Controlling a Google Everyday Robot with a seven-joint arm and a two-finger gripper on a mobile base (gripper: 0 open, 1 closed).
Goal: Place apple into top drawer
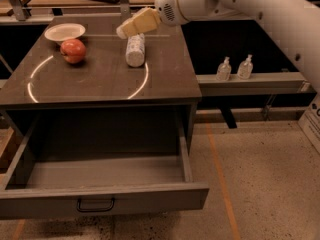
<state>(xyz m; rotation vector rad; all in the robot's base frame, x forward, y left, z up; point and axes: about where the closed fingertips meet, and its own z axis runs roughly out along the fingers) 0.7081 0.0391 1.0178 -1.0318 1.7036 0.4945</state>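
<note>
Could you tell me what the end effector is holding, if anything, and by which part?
Nothing is held: the end effector hangs above the white bottle, and the apple rests on the tabletop.

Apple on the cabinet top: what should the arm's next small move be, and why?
Probably shift the end effector leftward in the view and down toward the apple. It hovers above the white bottle, apart from the apple, and the top drawer already stands open.

Red apple (73, 50) rests back-left on the surface (100, 84) — grey top drawer (150, 198) stands open below; gripper (125, 31) hovers right of it.
</note>
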